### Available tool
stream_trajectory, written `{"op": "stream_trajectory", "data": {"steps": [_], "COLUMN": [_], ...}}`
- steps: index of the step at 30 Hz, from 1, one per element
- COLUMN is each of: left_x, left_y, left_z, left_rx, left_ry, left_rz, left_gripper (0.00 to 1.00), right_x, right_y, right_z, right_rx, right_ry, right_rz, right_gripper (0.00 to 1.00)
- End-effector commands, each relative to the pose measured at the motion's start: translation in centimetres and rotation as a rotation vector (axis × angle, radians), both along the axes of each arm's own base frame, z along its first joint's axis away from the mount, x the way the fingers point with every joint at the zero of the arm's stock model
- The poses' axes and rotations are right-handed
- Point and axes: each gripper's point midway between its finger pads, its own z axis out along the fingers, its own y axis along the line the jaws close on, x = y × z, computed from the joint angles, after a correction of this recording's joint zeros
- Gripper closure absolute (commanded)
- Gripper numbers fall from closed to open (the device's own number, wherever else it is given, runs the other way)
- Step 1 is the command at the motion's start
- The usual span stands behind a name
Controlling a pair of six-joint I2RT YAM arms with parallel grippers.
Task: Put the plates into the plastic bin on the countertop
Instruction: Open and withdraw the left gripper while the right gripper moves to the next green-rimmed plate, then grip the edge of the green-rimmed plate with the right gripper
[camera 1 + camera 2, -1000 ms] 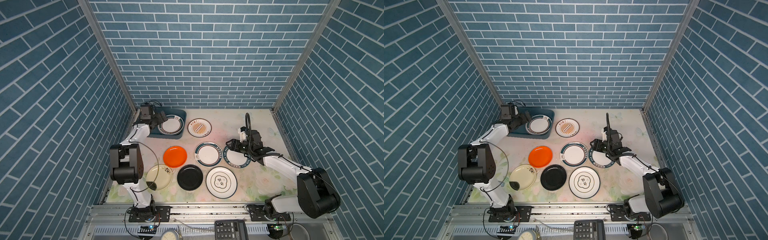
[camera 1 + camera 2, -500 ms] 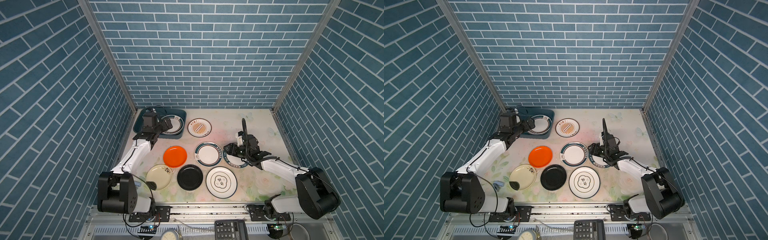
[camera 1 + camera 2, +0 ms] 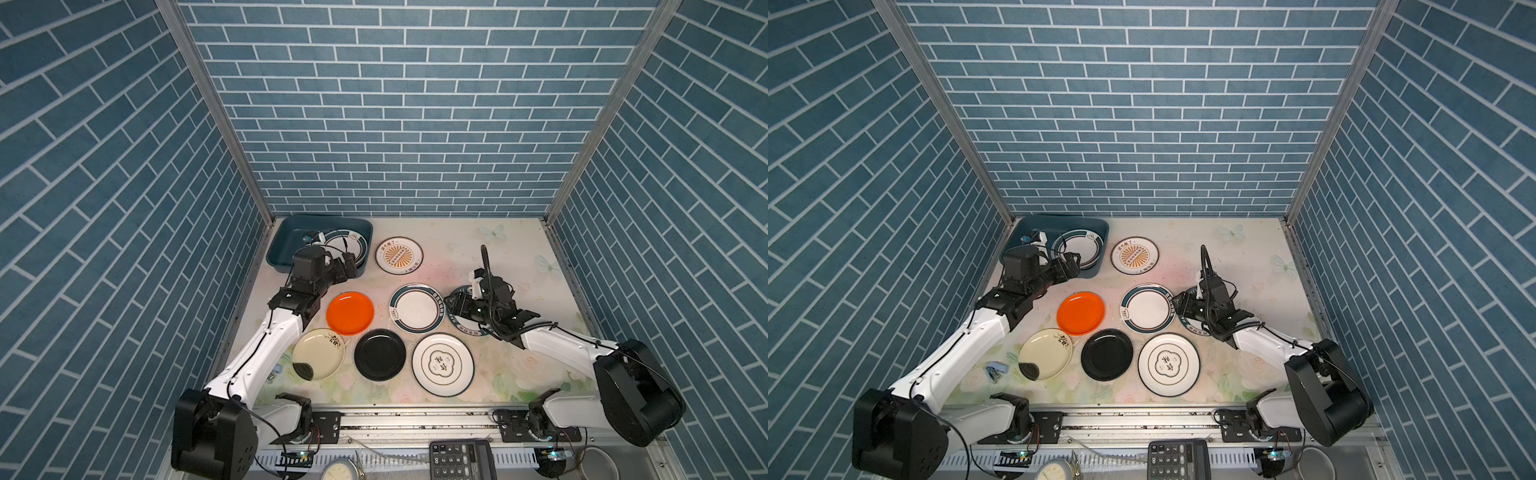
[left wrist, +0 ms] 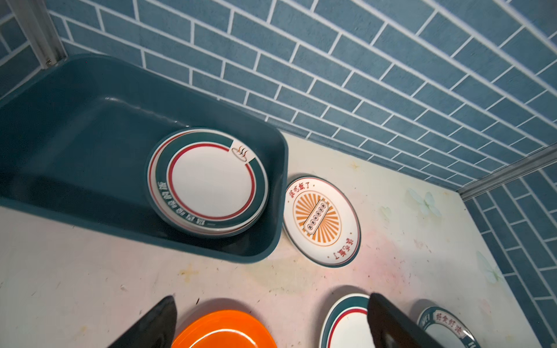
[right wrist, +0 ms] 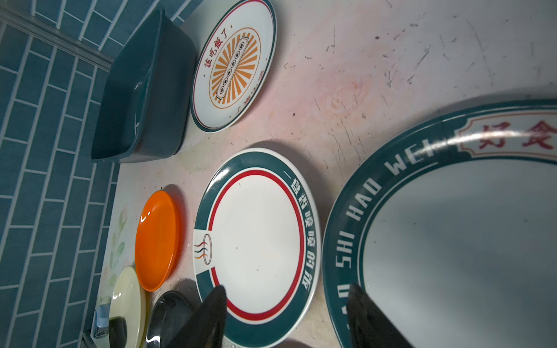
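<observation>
Two teal-rimmed plates (image 4: 208, 183) sit stacked in the plastic bin (image 3: 282, 249). Right pincer (image 5: 286, 287), open and empty, hovers above the rim of the lettered plate (image 5: 452, 241) on the desk (image 3: 449, 237); the bin lies far across, nearer the wide-open left pincer (image 4: 272, 296).

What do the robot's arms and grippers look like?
The left arm and right arm have white shells, black joints and bulky black housings. Thin black cables loop along them. The left gripper and right gripper are black, with two pointed fingers.
</observation>
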Motion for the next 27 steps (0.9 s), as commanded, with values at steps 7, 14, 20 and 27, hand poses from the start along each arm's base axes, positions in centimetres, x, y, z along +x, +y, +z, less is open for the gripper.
{"op": "stream_trajectory", "data": {"steps": [7,14,20,27], "left_x": [-1.4,-1.5,-2.1,-2.1], "left_y": [0.2,0.0,0.2,0.3], "left_z": [-1.0,-0.7,-1.5,-1.0], "left_rx": [-0.001,-0.019,-0.017,-0.034], "left_ry": [-0.031,-0.052,-0.038,-0.054], "left_rz": [-0.008,-0.015,-0.009,0.000], "left_gripper": [0.00,0.00,0.00,0.00], "right_x": [-0.7,-1.0,-1.3,-1.3], "right_y": [1.7,2.9,4.1,4.9], "right_z": [-0.6,-1.8,-3.0,-3.6], "right_rx": [0.076,0.076,0.097,0.091], "right_ry": [0.041,0.082,0.113,0.135], "right_rz": [0.020,0.031,0.041,0.055], "right_gripper": [0.36,0.37,0.38,0.40]}}
